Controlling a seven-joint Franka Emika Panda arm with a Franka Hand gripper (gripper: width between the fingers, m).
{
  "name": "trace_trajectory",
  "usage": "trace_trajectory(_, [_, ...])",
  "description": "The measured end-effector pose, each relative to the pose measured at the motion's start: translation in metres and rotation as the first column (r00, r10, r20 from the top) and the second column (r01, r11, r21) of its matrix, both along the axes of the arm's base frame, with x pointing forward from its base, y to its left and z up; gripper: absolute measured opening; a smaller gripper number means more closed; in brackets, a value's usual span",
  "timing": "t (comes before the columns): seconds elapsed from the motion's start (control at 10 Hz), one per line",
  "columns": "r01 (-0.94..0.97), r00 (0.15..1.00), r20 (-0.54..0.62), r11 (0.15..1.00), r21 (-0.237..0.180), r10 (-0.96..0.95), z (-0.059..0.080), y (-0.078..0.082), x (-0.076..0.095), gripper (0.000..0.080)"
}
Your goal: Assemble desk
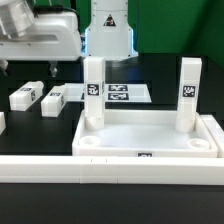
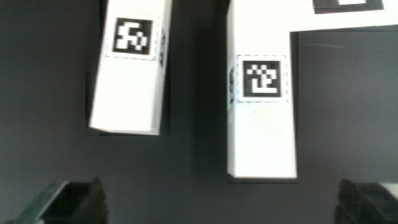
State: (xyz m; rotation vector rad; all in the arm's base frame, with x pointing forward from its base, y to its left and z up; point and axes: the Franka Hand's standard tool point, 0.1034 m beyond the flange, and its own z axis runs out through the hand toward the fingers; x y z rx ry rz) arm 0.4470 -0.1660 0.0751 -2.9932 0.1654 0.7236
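As things stand, 1 desk top sits on the black table at the front of the exterior view, just behind 1 long white rail. 2 upright legs stand in its 2 far corners: 1 upright leg at the exterior view's left, the other upright leg at its right. The 2 near corner sockets show as round holes. 2 loose legs lie flat on the table off the top's far corner, toward the exterior view's left. They're side by side, apart, tags up in the wrist view. 4 legs total. Gripper hangs above those 2, jaws spread wide, nothing held, fingertips clear of both. 1 marker board lies behind the top.
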Motion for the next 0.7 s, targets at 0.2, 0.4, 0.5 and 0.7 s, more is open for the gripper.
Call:
trace_trajectory(0.2, [-0.02, 1.0, -0.002, 1.0, 0.003, 0.02, -0.016, 0.014, -0.012, 0.0649])
trace_trajectory(0.4, [-0.033, 0.999, -0.011, 0.999, 0.006, 0.033, -0.021, 0.021, -0.013, 0.0649])
trace_trajectory(0.5, [-0.032, 0.999, -0.021, 0.999, 0.008, 0.032, -0.021, 0.02, -0.013, 0.0649])
trace_trajectory(0.7, [-0.031, 0.998, -0.049, 0.999, 0.017, 0.031, -0.022, 0.022, -0.016, 0.0649])
